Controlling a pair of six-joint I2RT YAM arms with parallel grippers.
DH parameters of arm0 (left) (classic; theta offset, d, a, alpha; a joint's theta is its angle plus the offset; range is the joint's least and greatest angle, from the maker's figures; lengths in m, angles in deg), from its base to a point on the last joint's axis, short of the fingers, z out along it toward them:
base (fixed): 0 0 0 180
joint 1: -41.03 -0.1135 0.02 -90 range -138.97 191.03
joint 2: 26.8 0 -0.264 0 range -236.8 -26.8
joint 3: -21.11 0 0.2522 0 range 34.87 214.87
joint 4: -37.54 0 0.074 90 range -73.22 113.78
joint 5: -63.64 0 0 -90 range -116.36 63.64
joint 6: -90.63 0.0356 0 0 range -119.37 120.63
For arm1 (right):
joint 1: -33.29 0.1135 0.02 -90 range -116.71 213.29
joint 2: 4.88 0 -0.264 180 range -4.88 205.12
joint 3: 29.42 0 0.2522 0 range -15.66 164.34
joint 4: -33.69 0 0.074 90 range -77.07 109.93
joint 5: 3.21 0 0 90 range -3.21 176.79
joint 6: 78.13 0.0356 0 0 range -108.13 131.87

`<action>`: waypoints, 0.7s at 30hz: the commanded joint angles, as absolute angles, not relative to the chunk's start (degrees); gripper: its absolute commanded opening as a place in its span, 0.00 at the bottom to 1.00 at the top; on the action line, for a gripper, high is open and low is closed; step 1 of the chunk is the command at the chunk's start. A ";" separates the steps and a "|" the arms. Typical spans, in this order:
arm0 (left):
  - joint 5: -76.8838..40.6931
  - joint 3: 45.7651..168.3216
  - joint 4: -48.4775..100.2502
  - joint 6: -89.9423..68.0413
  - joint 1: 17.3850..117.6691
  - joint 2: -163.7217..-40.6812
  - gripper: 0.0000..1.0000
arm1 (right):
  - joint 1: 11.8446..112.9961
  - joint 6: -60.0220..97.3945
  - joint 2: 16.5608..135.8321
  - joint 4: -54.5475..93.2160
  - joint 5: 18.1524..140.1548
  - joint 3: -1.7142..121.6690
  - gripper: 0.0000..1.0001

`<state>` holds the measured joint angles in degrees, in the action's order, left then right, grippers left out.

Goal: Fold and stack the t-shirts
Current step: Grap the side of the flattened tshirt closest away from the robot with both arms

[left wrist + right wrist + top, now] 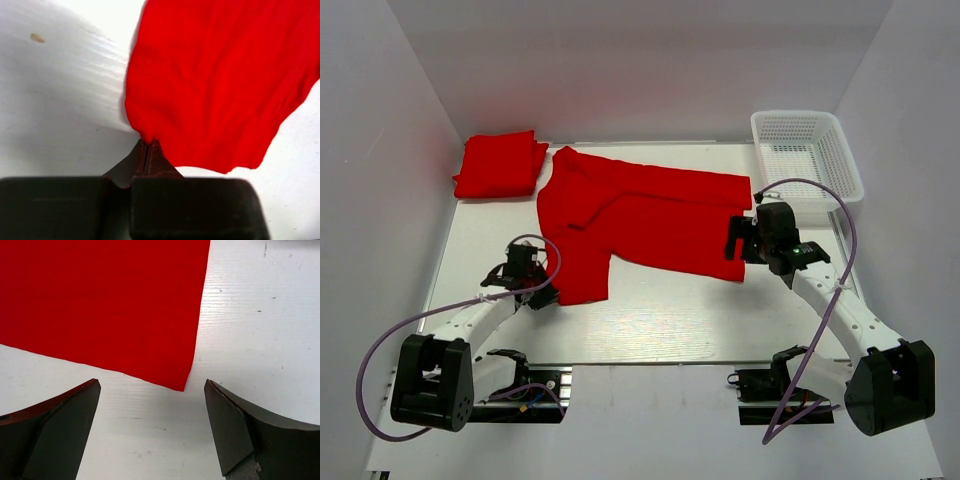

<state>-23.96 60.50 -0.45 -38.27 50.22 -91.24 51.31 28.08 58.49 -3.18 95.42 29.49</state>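
A spread t-shirt lay across the counter, and a folded t-shirt sat at the far left. The left fingers pinched the spread t-shirt's near-left edge. The right fingers stood wide apart above its near-right corner.

you have a white table with a faintly ribbed top, flecked here and there with small dark specks. a red spread t-shirt lies flat across the middle of it, one straight edge to the right and one flap reaching toward the near left. a red folded t-shirt sits at the far left corner, just beside the first. a white mesh basket rests at the far right corner.
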 commanded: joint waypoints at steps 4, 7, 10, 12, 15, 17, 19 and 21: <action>-24.69 60.18 -2.14 -37.60 50.34 -90.97 0.00 | 51.13 29.88 59.10 -4.24 96.81 30.49 0.90; -25.30 61.41 -2.67 -37.08 50.34 -88.59 0.00 | 50.96 33.73 60.77 -4.59 97.95 30.23 0.90; -25.30 62.03 -3.29 -36.03 50.34 -86.57 0.00 | 51.13 38.82 63.30 -3.98 99.45 29.70 0.90; -25.30 62.65 -3.99 -36.02 50.34 -86.04 0.00 | 51.31 41.82 64.63 -4.06 101.03 29.96 0.90; -25.83 63.26 -4.52 -36.02 50.34 -86.03 0.00 | 51.31 45.88 68.58 -3.71 103.14 29.96 0.90; -25.83 63.26 -5.05 -36.02 50.34 -86.03 0.00 | 51.31 47.63 70.08 -3.28 104.11 29.70 0.90; -25.83 63.79 -5.05 -36.02 50.34 -86.03 0.00 | 51.32 48.17 71.31 -3.36 104.46 29.69 0.90; -25.83 63.79 -5.57 -36.02 50.34 -86.56 0.00 | 51.49 49.31 72.98 -3.62 105.07 29.61 0.90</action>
